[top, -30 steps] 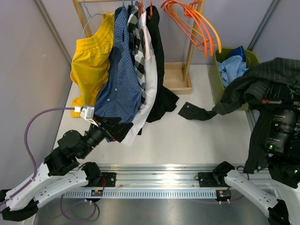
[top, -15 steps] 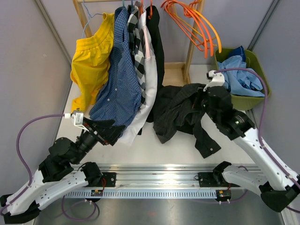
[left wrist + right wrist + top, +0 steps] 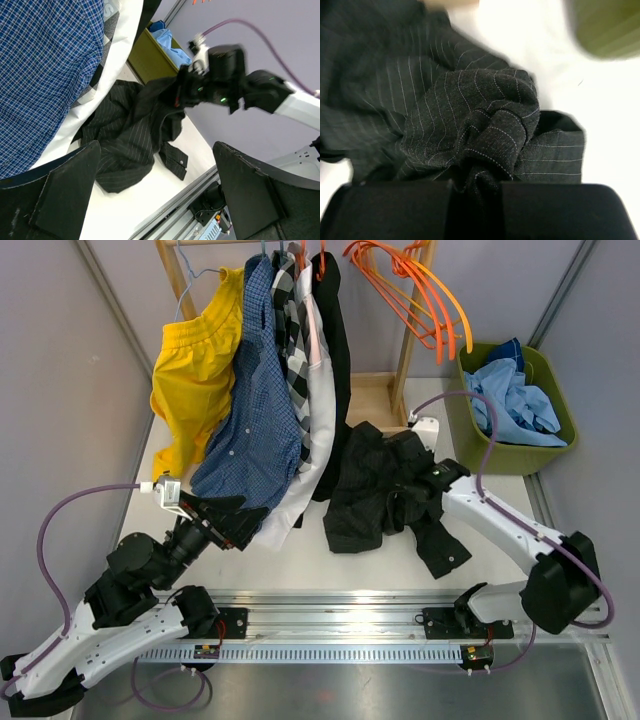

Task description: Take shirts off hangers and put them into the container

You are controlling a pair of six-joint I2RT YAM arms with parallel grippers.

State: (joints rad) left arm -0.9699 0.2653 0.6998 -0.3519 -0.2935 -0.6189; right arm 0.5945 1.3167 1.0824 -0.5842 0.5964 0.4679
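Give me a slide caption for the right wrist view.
Right hand shut on the black pinstriped shirt, bunched over the white table.

The right gripper [image 3: 474,186], clamped on the black pinstriped shirt [image 3: 375,495], has swung from high at the 3 o'clock edge by the olive-green tub [image 3: 512,459] toward 9 o'clock and down to mid-table. The shirt, earlier draped over that arm, now lies heaped on the table [image 3: 330,570] just beside the hanging black shirt [image 3: 335,390]. The left gripper [image 3: 230,520], jaws wide, has drawn back toward 7 o'clock.
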